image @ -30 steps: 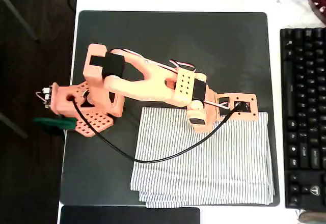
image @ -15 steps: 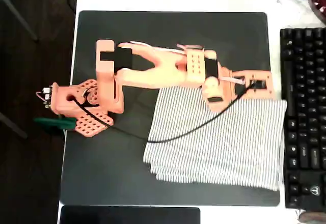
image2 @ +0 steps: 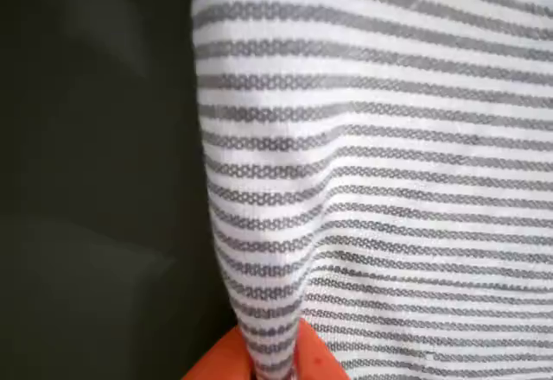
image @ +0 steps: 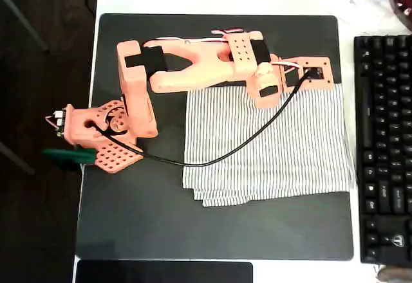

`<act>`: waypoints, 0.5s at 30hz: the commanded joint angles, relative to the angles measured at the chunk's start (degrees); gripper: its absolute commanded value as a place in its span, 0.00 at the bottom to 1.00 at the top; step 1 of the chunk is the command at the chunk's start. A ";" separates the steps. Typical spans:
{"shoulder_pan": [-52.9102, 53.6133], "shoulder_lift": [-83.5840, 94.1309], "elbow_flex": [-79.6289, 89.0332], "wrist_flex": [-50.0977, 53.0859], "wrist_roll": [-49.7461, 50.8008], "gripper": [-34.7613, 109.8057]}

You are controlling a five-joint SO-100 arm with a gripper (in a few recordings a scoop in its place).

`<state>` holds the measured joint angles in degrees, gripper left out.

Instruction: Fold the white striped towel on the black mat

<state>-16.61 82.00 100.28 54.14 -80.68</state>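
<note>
- Currently, far to the left of the pincer in the overhead view, the orange arm base [image: 106, 135] sits at the left edge of the black mat [image: 148, 225]; the arm reaches rightward from it across the mat's upper half.
- Left of and below the pincer, a black cable [image: 212, 161] droops from the base over the white striped towel [image: 270, 148] and rises to the wrist.
- The towel lies on the right half of the mat, below the pincer, with layered edges fanned out at its lower left corner [image: 203, 196]. Its right edge reaches the mat's right border, close to the keyboard [image: 386, 141].
- The pincer [image2: 259, 363] is closed on the towel's upper edge: the wrist view shows striped cloth pinched into a ridge between the orange fingertips [image2: 315, 363], with bare mat to the left of it.
- Step in hand, as judged: dragging the whole towel up the mat by the gripped upper edge.
- Keep the pinch firm; thin cloth slips readily.
- Stay low enough that the upper layer rests on the lower layers, so the whole towel drags together.
- Aim to bring the whole towel up the mat, flat and square, before releasing.
- Watch that the cable does not snag the cloth.
</note>
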 commanded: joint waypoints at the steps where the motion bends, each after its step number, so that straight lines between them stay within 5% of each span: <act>1: -1.14 2.99 -0.35 -1.23 0.70 0.24; 15: -1.85 7.73 2.90 -3.16 1.49 0.29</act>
<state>-19.25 85.43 102.83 51.33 -79.19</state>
